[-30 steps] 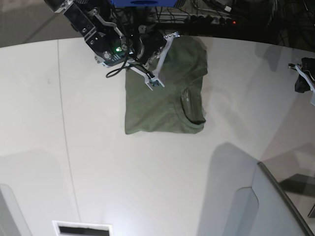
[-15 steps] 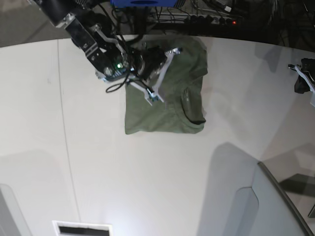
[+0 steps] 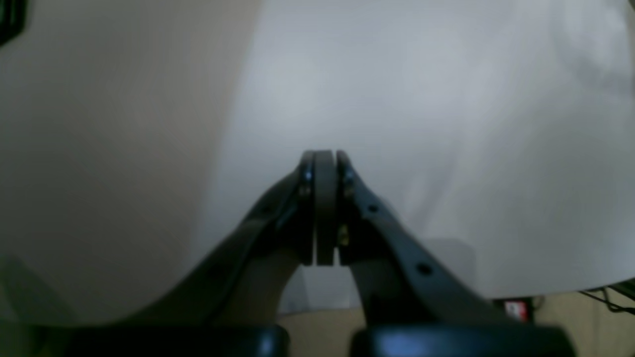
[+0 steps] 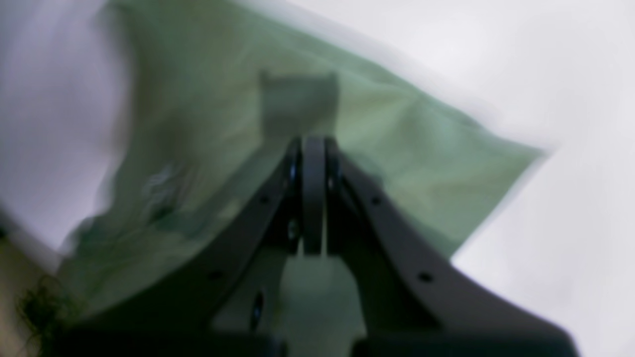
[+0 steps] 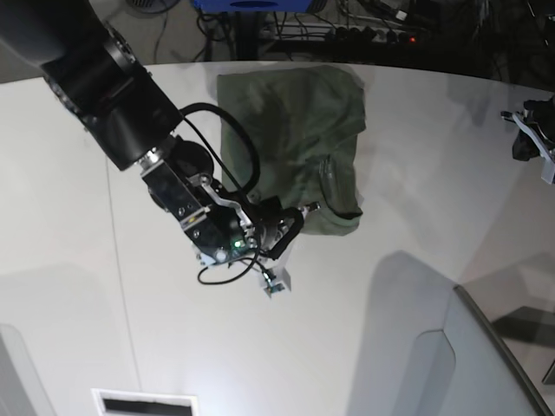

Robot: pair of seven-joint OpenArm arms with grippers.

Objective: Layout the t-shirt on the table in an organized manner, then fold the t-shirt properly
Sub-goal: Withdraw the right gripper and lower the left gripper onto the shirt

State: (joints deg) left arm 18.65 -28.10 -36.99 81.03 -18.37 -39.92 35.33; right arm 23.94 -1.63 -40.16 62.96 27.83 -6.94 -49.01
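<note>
The shirt (image 5: 295, 139) lies folded at upper centre of the table (image 5: 390, 260), apparently nearly done, with both grippers (image 5: 279, 260) closed and empty.

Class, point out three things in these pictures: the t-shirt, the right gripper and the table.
t-shirt (image 5: 290, 121), base view, on its folded body.
right gripper (image 4: 313, 198), right wrist view, on the shut fingertips.
table (image 5: 390, 173), base view, on bare white top beside the shirt.

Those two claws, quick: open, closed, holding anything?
Left gripper: closed, holding nothing.
Right gripper: closed and empty, above the t-shirt.
</note>
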